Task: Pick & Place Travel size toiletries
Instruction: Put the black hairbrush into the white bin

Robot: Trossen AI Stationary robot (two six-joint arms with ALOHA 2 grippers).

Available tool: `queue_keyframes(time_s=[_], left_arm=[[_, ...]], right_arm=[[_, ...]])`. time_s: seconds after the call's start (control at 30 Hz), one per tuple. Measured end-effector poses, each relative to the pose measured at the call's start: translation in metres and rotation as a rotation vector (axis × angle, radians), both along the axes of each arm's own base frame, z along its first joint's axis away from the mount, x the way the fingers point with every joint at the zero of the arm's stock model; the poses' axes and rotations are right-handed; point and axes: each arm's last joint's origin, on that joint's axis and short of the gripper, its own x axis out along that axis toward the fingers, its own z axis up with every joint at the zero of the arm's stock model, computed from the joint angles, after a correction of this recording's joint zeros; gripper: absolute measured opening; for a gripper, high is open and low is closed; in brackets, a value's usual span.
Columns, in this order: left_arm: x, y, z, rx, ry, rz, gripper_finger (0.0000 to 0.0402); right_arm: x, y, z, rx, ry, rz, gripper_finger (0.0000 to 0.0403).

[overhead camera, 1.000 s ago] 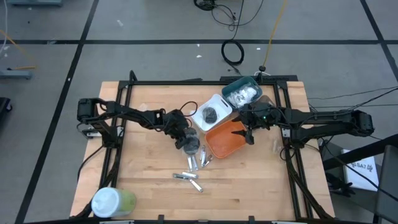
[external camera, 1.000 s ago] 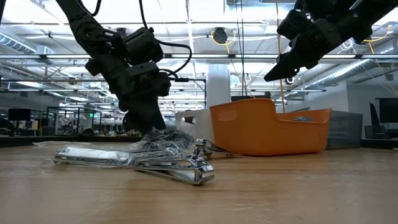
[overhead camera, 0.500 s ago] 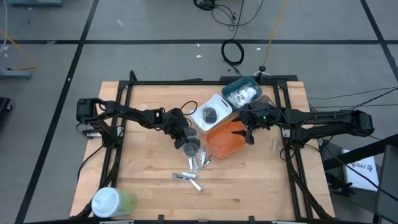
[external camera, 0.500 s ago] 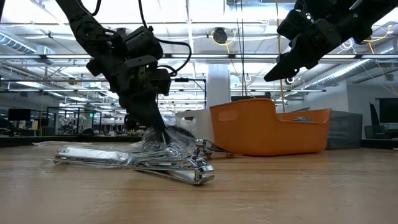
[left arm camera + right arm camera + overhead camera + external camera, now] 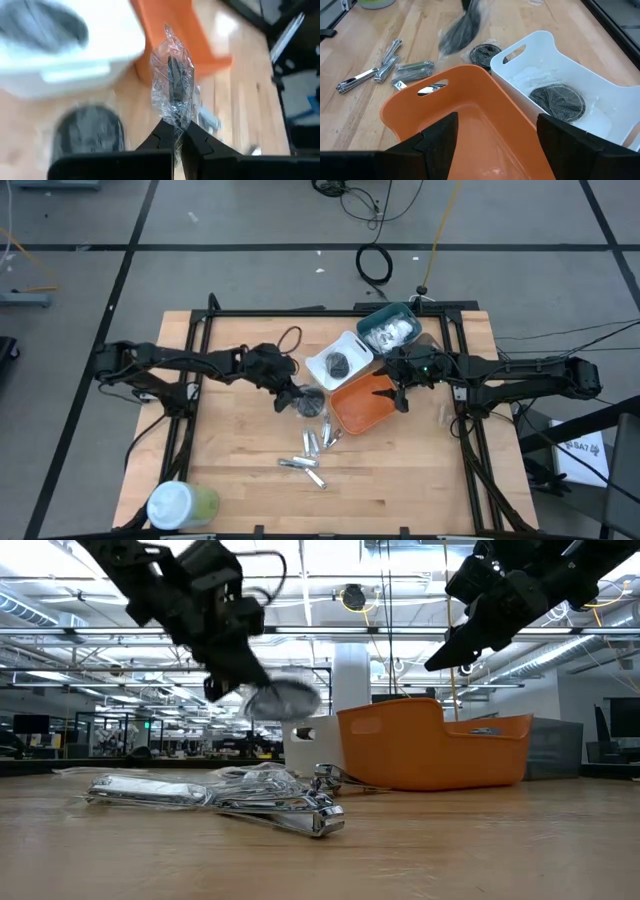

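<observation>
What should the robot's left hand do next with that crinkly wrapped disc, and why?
Probably carry it over the white bin. The left hand is shut on the wrapped dark disc, lifted off the table, and that bin already holds a similar disc.

The wooden table (image 5: 230, 490) stands on a grey floor (image 5: 80, 290) crossed by dark lines, with black cables (image 5: 375, 265) coiled beyond its far edge. Behind the table, an open hall shows ceiling strip lights (image 5: 330, 635) and a white pillar (image 5: 352, 670)

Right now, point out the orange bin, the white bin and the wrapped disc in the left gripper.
orange bin (image 5: 360, 408): high view, floor.
white bin (image 5: 322, 365): high view, rim.
wrapped disc (image 5: 283, 698): low view, middle.
</observation>
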Motion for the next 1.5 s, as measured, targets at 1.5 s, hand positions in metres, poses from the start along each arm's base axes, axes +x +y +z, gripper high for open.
queue_keyframes(time_s=[1.5], left_arm=[[0.086, 0.068, 0.005, 0.273, 0.068, 0.312, 0.0006]], right_arm=[[0.002, 0.000, 0.003, -0.006, -0.033, 0.000, 0.0256]])
